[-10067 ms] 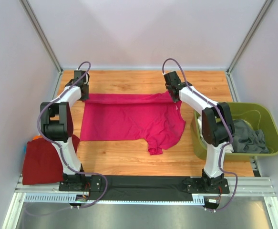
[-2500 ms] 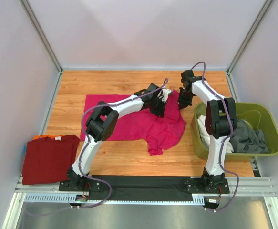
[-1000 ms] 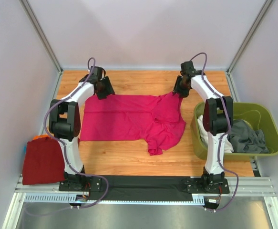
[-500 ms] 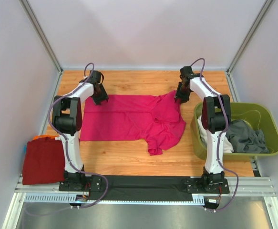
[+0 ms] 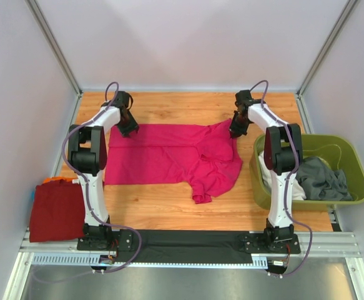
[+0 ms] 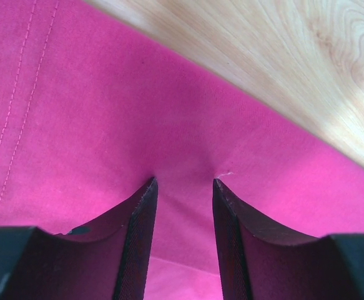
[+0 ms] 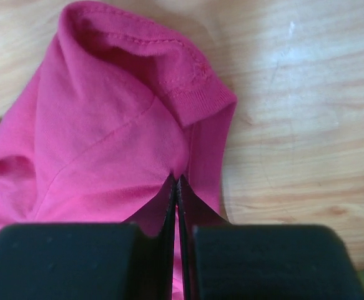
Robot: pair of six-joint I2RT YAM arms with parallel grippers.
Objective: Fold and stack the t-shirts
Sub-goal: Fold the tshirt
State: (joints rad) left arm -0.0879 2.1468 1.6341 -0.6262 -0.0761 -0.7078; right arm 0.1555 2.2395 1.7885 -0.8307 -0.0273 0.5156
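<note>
Extending forward, arms [image 5: 103,117] at magenta t-shirt [image 5: 169,156]

Pink shirt [image 5: 163,156]: soft matt knit cloth, stitched hems. Tabletop [image 5: 175,106]: smooth wood, faint sheen over the grain. Fingers [image 6: 138,240]: matt black, finely textured. Bin [image 5: 322,138]: smooth olive plastic. Red shirt [image 5: 57,211]: matt cloth too.

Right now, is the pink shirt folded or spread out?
Partly folded: the pink shirt lies flat on the table, its far long side is folded over onto the rest, and its end near the bin is bunched.

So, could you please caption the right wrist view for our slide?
Right gripper pinches the magenta-pink cloth t-shirt beside its ribbed collar.
</note>
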